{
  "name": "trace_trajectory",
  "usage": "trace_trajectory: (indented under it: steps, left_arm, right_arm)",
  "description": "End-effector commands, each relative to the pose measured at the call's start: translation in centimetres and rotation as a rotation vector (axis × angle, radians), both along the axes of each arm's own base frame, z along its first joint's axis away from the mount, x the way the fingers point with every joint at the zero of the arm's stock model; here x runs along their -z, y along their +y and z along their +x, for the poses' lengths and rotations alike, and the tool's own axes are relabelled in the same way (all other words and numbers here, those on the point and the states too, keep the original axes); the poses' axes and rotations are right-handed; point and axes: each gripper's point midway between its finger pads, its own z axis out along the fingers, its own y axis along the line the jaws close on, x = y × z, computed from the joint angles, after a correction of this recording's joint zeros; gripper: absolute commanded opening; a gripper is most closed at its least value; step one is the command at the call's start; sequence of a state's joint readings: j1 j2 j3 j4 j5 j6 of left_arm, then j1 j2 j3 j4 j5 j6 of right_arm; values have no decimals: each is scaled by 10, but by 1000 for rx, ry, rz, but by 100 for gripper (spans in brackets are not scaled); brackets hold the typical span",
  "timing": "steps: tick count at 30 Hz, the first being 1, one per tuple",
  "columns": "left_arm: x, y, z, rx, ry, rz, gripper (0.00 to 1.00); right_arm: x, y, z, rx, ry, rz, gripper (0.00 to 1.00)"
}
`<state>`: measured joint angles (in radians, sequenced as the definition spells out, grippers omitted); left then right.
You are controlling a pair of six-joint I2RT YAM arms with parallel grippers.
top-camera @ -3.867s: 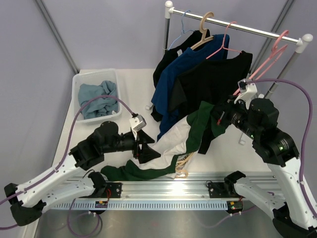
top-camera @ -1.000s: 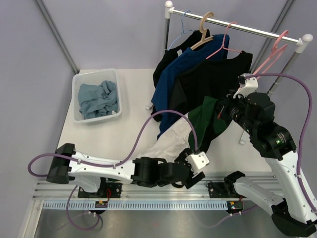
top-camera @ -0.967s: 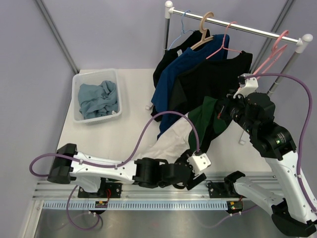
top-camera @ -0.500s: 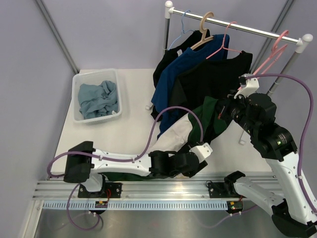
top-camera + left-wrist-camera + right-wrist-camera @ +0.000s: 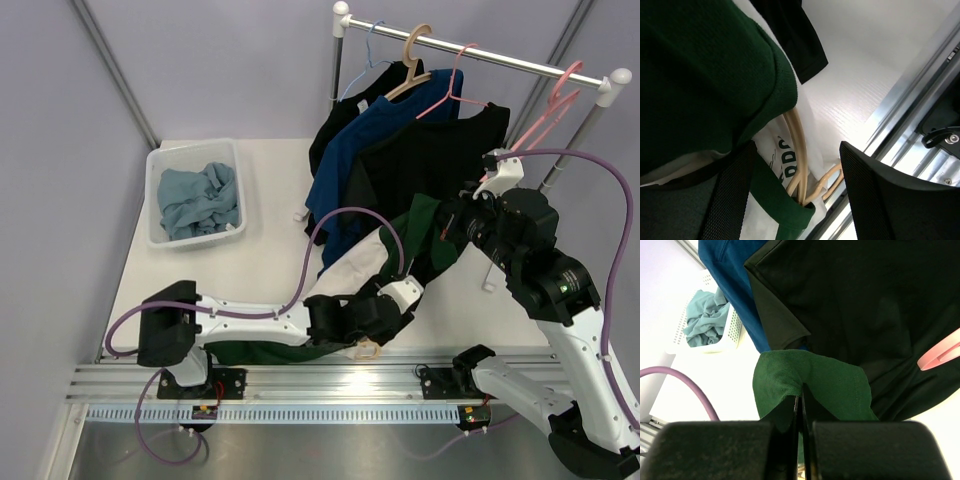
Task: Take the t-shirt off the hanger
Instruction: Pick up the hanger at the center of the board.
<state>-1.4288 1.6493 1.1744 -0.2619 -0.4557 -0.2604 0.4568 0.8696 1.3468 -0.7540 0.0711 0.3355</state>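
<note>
**T-shirt tensioned for hanger pull**

It is draping from a raised green fold down to the table edge. Right gripper is pinching that fold, holding the cloth up. Left gripper is hovering over the hanger, jaws spread, probably lining up 1 pull.

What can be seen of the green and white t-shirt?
The t-shirt is soft knit, dark green with a white panel carrying green print. It stretches slantwise from a green fold pinched high in the shut right gripper, in front of the black shirt, down to the near edge of the table. A pale, wood-looking hanger is still inside it, poking from a green hem. The open left gripper straddles that hem and hanger.
</note>
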Motion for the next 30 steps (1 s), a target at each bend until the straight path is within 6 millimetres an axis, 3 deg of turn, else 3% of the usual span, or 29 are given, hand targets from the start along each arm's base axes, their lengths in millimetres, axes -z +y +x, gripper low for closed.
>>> trace_trajectory:
  steps: [1, 6, 9, 11, 12, 21, 24, 25, 26, 29, 30]
  left_arm:
    - [-1, -7, 7, -15, 6, -52, 70]
    - [7, -10, 7, -10, 8, -30, 63]
    - [7, -9, 11, -41, -5, -28, 49]
    - [5, -8, 14, -57, -12, -31, 34]
    - [4, -9, 14, -55, -11, -34, 33]
    - [15, -14, 15, -72, -8, -1, 41]
    - [17, -12, 15, -79, -6, 10, 15]
    - [12, -11, 13, -80, -14, 0, 2]
    - [11, -7, 11, -81, -16, 6, 0]
    - [-20, 5, 2, -73, -32, -34, 0]
    - [-46, 10, -4, -55, -23, -95, 0]
  right_arm:
    - [-14, -10, 2, 46, -59, -1, 0]
    - [-15, -10, 3, 49, -61, 0, 0]
    - [-14, -11, 3, 52, -58, -2, 0]
    - [-13, -11, 3, 52, -58, -2, 0]
    - [-13, -11, 3, 52, -58, -2, 0]
    - [-15, -10, 2, 49, -64, 9, 0]
    - [-14, -10, 2, 50, -63, 10, 0]
    - [-13, -10, 2, 50, -59, 8, 0]
    - [-13, -10, 2, 51, -60, 6, 0]
    - [-10, -12, 6, 65, -57, -7, 0]
    - [-9, -13, 7, 71, -54, -12, 0]
